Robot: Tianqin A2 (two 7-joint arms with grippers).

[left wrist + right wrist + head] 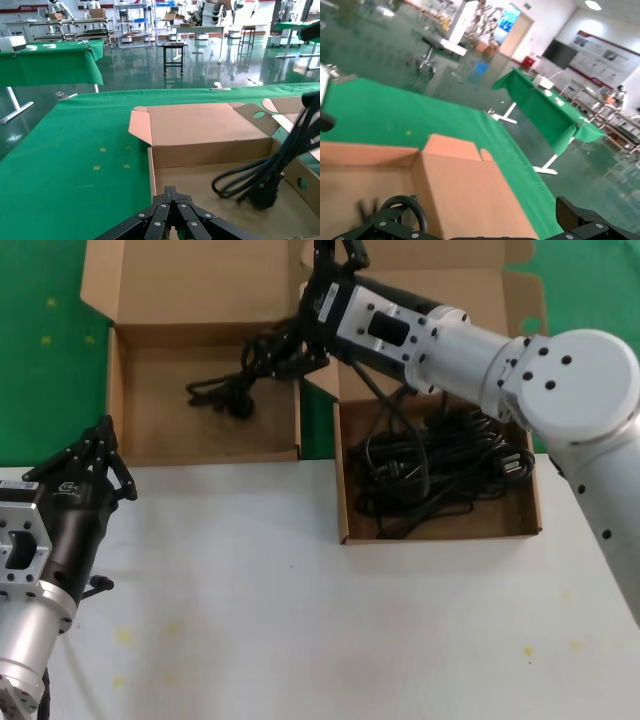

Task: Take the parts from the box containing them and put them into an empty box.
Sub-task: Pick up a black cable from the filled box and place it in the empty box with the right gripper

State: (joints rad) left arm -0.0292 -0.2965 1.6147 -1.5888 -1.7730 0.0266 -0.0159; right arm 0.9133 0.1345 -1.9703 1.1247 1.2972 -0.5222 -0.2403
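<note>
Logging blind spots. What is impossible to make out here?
Left wrist view: hanging cord, blurred, top cut off by the edge.
Head view: cord count in right box, too tangled.
Left tool waits at the table's left.

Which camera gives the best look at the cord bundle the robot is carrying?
The head view: the carried cord bundle hangs from the right gripper over the left-hand box. The left wrist view shows its dangling end closer. The right wrist view shows only a loop.
</note>
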